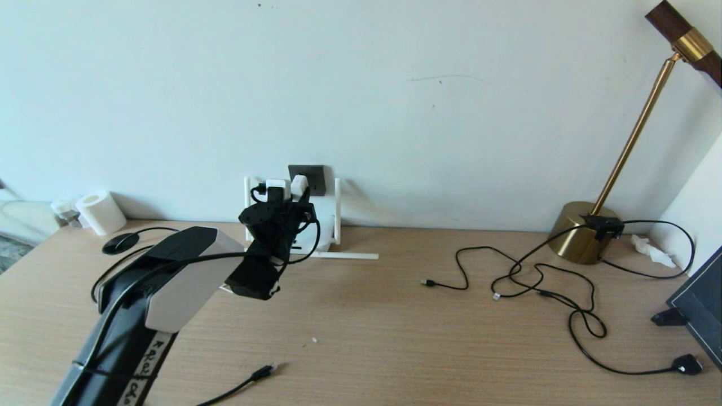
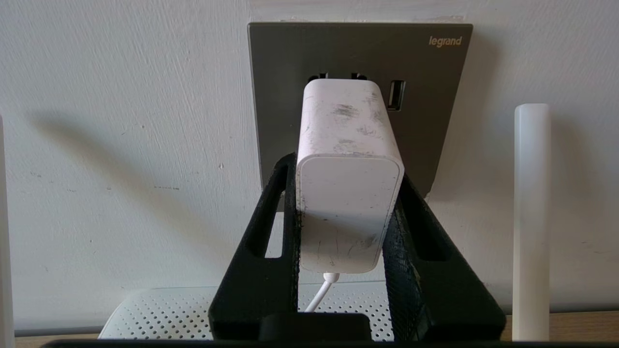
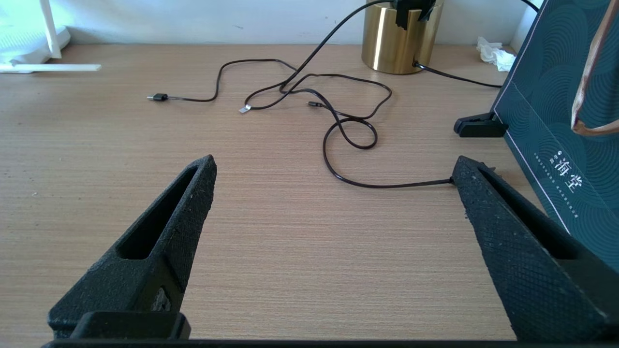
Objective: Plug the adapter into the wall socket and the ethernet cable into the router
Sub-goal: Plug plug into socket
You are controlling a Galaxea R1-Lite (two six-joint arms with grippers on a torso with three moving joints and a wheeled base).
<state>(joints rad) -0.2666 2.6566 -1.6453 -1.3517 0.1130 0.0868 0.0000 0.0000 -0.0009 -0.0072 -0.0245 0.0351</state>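
Note:
My left gripper (image 2: 346, 171) is shut on the adapter (image 2: 348, 208), a scuffed white block with a thin white cord hanging from its near end. The adapter's far end sits against the dark grey wall socket (image 2: 425, 121), just below two slots that still show; its prongs are hidden. In the head view the adapter (image 1: 299, 185) is at the socket (image 1: 315, 179), above the white router (image 1: 324, 225). The ethernet cable (image 1: 262, 372) lies near the table's front edge, plug pointing right. My right gripper (image 3: 334, 162) hangs open over bare table, outside the head view.
Two router antennas stand upright and another (image 1: 344, 256) lies flat on the table. Thin black cables (image 1: 536, 282) sprawl at the right by a brass lamp base (image 1: 581, 242). A dark teal board (image 1: 702, 304) stands at the far right. A tissue roll (image 1: 101, 211) sits at the back left.

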